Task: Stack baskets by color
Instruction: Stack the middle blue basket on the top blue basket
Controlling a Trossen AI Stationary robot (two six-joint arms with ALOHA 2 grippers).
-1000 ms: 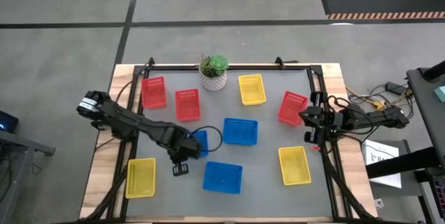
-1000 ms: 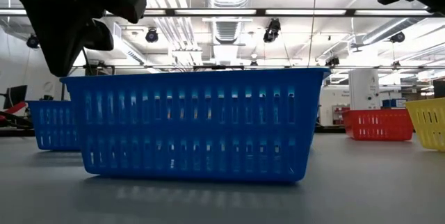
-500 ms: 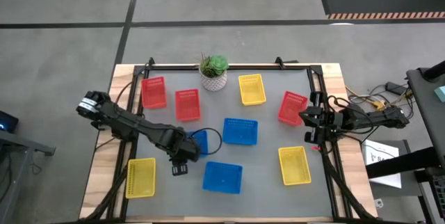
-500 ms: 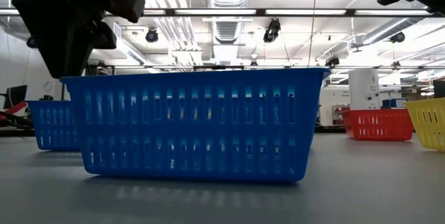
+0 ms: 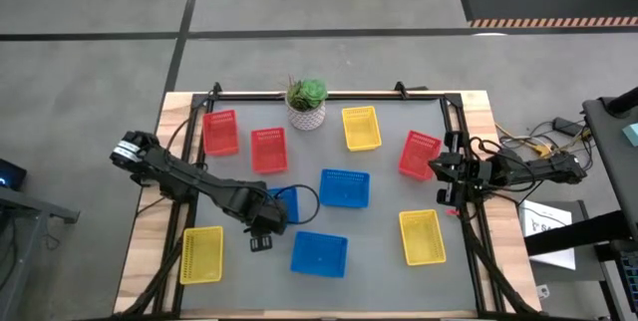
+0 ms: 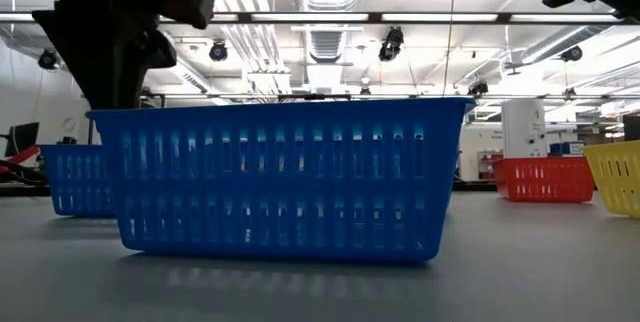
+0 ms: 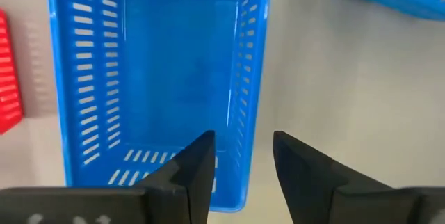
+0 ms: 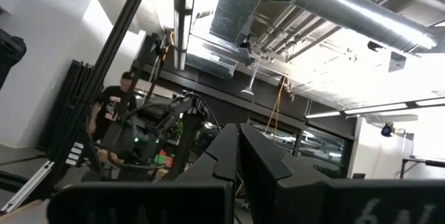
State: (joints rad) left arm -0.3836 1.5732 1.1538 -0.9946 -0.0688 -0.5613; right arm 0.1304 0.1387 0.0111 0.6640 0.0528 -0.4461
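Nine mesh baskets lie scattered on the grey table, each resting on its base. Blue baskets sit mid-table, near the front and under my left hand. Red baskets and yellow baskets lie around them. My left gripper points down, open. One finger stands over the inside of the blue basket, the other outside its long wall, near a corner. My right gripper is shut and waits at the table's right edge.
A green plant in a white pot stands at the far edge, between the red and yellow baskets. A black frame runs around the table. In the low view, the front blue basket fills the middle. A person shows far off in the room.
My left hand has turned a little in place above the blue basket. No basket has moved. My right arm has kept still.
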